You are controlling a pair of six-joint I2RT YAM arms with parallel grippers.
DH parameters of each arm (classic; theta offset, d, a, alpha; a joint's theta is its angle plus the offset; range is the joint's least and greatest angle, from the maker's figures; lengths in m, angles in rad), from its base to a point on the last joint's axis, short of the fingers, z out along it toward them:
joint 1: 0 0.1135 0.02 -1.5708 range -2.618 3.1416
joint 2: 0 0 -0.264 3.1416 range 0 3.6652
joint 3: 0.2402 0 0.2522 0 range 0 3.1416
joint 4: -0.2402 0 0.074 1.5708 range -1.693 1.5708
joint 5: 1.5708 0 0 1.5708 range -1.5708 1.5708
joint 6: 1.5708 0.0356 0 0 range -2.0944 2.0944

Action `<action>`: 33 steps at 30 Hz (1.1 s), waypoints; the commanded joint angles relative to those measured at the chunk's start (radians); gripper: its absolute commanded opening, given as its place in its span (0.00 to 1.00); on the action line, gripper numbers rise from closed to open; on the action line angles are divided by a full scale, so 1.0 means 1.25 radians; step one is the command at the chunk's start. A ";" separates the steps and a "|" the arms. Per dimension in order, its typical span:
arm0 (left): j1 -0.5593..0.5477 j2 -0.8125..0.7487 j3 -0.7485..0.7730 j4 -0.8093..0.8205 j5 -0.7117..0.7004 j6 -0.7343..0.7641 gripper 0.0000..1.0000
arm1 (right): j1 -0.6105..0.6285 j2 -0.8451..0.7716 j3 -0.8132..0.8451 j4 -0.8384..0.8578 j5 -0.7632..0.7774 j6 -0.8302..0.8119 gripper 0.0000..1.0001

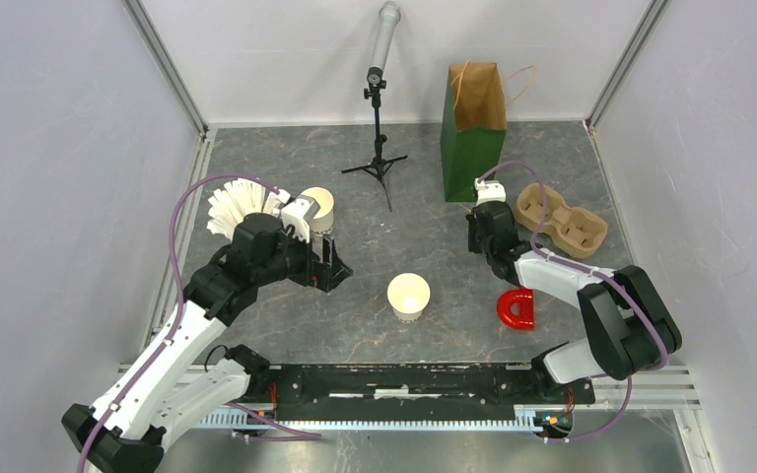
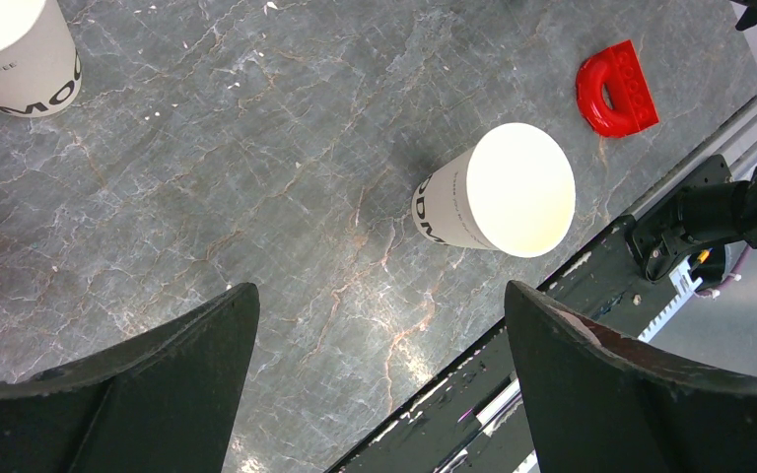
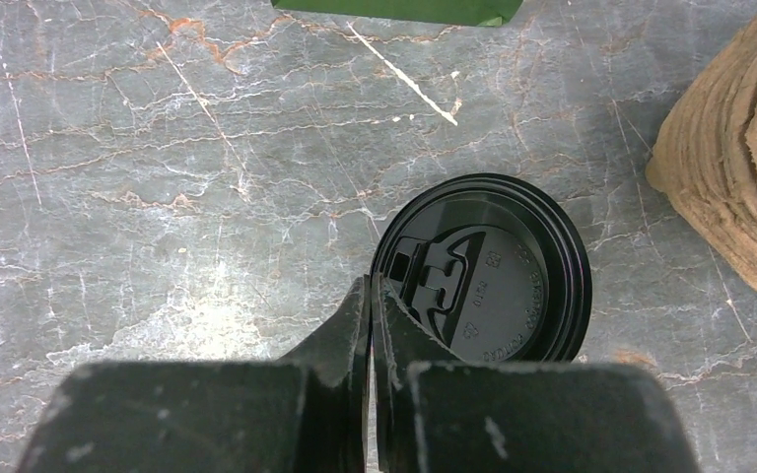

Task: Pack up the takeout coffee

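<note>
One step is in hand, as I judge it: picking up the lid so a cup can be capped before anything goes into the bag.

From the left, a fan of white sticks stands at the table's left side, with the far cup just beside it, open at the top. The left gripper hovers in front of that cup with its fingers wide apart and nothing between them. It is turned toward the near cup, which stands uncovered in the middle near the front edge. A microphone on a tripod stands at the back. The green paper bag stands upright and open further right.

Just in front of the bag, the right gripper has its fingers pressed together at the rim of the black lid. One finger sits outside the rim and the other over the top, so it looks like a thin pinch. The lid appears to lie flat on the table, near the cardboard carrier and well apart from both cups. So the coffee is not yet one piece.

The next move calls for lifting the lid without it slipping, carrying it left to a cup and seating it level.

Counted: two cups, one lid, one bag, one red plastic piece, and one carrier, or perhaps a stack of them.
</note>
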 commanded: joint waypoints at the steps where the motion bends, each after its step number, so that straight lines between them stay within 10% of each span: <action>1: -0.002 -0.001 0.001 0.012 -0.001 -0.021 1.00 | -0.003 -0.016 0.018 0.010 0.014 0.001 0.09; 13: -0.002 0.003 0.002 0.012 -0.001 -0.021 1.00 | -0.003 -0.019 0.016 0.009 0.015 -0.012 0.00; 20: -0.002 0.003 0.002 0.013 0.002 -0.021 1.00 | -0.003 -0.007 0.030 0.002 0.037 -0.023 0.20; 33: -0.003 0.001 0.002 0.013 0.004 -0.020 1.00 | -0.003 0.049 0.058 0.009 0.046 -0.039 0.21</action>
